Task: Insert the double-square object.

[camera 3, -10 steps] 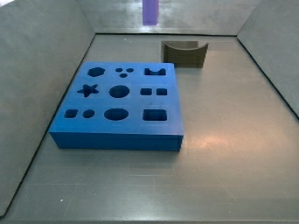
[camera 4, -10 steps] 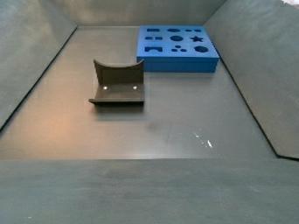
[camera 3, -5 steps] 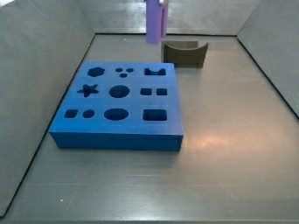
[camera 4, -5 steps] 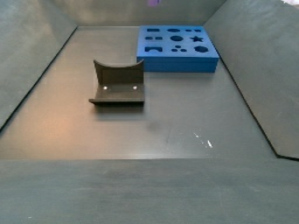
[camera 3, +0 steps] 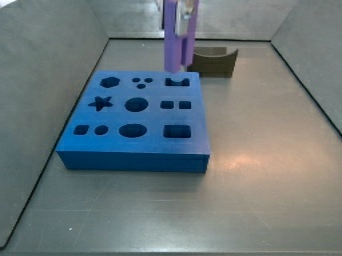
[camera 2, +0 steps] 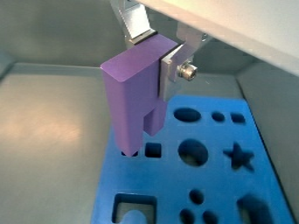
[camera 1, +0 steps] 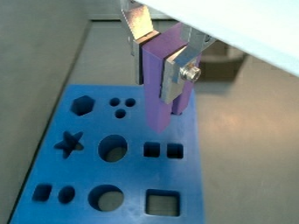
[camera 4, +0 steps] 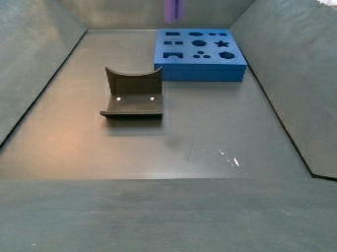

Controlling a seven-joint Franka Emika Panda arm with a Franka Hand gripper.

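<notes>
My gripper (camera 1: 160,52) is shut on the double-square object (camera 1: 165,83), a tall lilac peg held upright between the silver fingers (camera 1: 176,74). It shows in both wrist views, gripper (camera 2: 155,48) and peg (camera 2: 135,96) alike. In a side view the peg (camera 3: 179,38) hangs over the far edge of the blue block (camera 3: 134,120), its lower end just above the block's top. In a wrist view the stepped lower end sits close over the pair of square holes (camera 2: 149,150). In a side view only the peg's lower end (camera 4: 172,10) shows, behind the blue block (camera 4: 200,51).
A dark olive curved block (camera 3: 211,60) stands behind the blue block, near the back wall; it also shows mid-floor in a side view (camera 4: 132,94). The blue block carries several shaped holes, among them a star (camera 3: 99,101) and circles. Grey walls enclose the floor.
The peg and gripper have come down from the top of the side view and moved toward the blue block, now hanging low over its far edge.
</notes>
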